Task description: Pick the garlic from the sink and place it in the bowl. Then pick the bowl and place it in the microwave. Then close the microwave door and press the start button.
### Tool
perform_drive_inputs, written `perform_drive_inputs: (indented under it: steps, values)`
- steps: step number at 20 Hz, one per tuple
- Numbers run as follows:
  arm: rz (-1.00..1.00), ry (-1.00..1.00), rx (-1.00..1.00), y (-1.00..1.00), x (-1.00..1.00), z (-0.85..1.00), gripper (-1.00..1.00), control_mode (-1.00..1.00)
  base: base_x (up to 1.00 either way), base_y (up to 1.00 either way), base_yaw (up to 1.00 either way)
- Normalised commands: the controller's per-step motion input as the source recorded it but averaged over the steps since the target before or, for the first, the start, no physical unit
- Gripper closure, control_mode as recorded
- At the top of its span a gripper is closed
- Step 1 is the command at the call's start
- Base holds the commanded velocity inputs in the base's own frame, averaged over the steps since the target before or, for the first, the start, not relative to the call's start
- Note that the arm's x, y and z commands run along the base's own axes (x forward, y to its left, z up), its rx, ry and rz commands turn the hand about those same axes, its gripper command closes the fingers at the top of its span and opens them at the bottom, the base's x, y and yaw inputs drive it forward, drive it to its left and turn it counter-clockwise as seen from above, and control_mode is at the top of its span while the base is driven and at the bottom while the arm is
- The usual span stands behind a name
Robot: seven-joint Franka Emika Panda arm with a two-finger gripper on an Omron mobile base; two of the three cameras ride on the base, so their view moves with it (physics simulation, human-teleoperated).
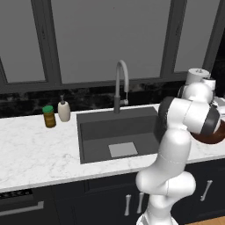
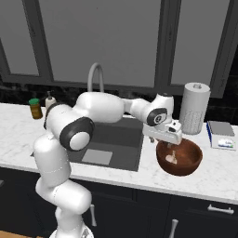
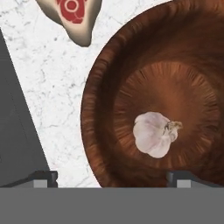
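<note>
**Now garlic sits in bowl; next up, gripping the bowl itself**

Going left to right on the counter. Far left: jar with green lid (image 1: 49, 116) and soap bottle (image 1: 64, 110), well apart from the work, ignorable. Then sink (image 1: 94, 140), dark basin with drain plate (image 1: 123, 149) and faucet (image 1: 121, 85) behind; no garlic visible in it. Right of sink edge: gripper (image 2: 170, 143) hovering just above bowl (image 2: 186, 166), jaws spread wide, holding nothing. Finger tips (image 3: 43, 178) at bottom of hand view, well apart, one over the counter beside the bowl, one over the bowl's inside. Garlic (image 3: 154, 134) lying loose on bowl floor, a little off centre, stem end pointing away from the marble side. Piece of raw meat on counter (image 3: 52, 100) near bowl rim, not touching. Further right: paper towel roll (image 2: 195, 108), then small box (image 2: 221, 135).

Judged: first placement done, bowl pick is the step in hand. Best done by straddling the near wall, one finger inside, one outside, clear of the garlic. Should descend straight, close firmly since the glossy wall may slip. Worth keeping the bowl level when lifting so the bulb stays put. Should avoid nudging the meat. Microwave not judged from here.
</note>
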Motion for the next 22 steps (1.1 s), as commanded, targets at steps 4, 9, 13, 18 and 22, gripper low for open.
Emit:
perform_drive_inputs:
  steps: [4, 9, 13, 18, 22]
  values:
    - [0.00, 0.00, -0.12, 0.07, 0.16, -0.15, -1.00, -1.00, 0.00, 0.00, 0.00]
    - [0.00, 0.00, -0.05, 0.00, 0.17, -0.15, -1.00, -1.00, 0.00, 0.00, 0.00]
    - [0.00, 0.00, -0.05, 0.00, 0.03, -0.11, -1.00, -1.00, 0.00, 0.00, 0.00]
    - [0.00, 0.00, -0.02, 0.00, 0.00, -0.09, -1.00, -1.00, 0.00, 0.00, 0.00]
    - [0.00, 0.00, -0.02, 0.00, 0.00, -0.18, -1.00, -1.00, 0.00, 0.00, 0.00]
